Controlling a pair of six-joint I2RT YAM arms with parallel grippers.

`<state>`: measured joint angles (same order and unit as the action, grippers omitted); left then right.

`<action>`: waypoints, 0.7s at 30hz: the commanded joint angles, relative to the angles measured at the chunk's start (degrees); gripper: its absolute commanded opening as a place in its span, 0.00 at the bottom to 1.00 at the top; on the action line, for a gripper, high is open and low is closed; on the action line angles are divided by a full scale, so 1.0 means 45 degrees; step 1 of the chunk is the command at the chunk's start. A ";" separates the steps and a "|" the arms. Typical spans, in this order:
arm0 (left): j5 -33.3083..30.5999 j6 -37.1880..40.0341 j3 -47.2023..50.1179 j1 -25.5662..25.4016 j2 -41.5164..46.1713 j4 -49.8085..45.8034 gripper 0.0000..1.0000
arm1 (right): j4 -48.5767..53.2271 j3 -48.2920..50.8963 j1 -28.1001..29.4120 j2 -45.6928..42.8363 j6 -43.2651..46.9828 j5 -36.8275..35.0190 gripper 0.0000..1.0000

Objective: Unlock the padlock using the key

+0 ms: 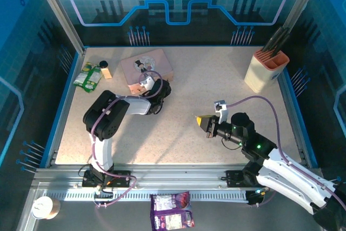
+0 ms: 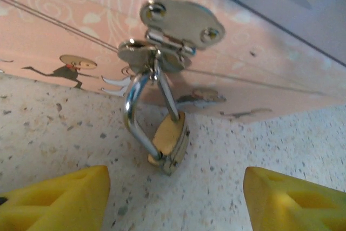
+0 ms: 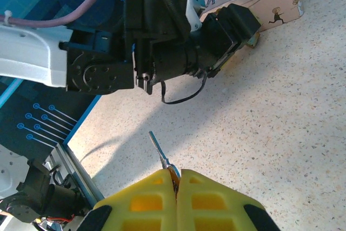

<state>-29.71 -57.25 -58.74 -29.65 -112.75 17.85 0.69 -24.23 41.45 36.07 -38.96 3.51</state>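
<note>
Gripping the key [image 3: 160,153] (blade pointing outward), right claw [image 3: 177,176] hovers.

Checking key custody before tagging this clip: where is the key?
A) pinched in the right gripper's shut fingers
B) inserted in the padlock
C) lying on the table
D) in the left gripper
A: the key sticks out from between the right gripper's closed yellow fingertips, apart from the padlock hanging on the pink box's clasp.

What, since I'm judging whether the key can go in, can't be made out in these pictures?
Left wrist view: the padlock hangs edge-on from the clasp, so its keyhole is not discernible.
Right wrist view: the key has its head buried between the right fingers.
Same view: its teeth are too small to read.
</note>
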 commanded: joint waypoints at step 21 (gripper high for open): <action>-0.0357 0.0207 -0.1788 0.0866 -0.1196 -0.1692 0.22 | 0.0916 0.0412 -0.0350 -0.1139 -0.0148 0.0228 0.00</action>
<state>-30.35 -59.02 -67.02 -26.65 -118.04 11.44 3.53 -22.98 40.75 31.70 -38.98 4.10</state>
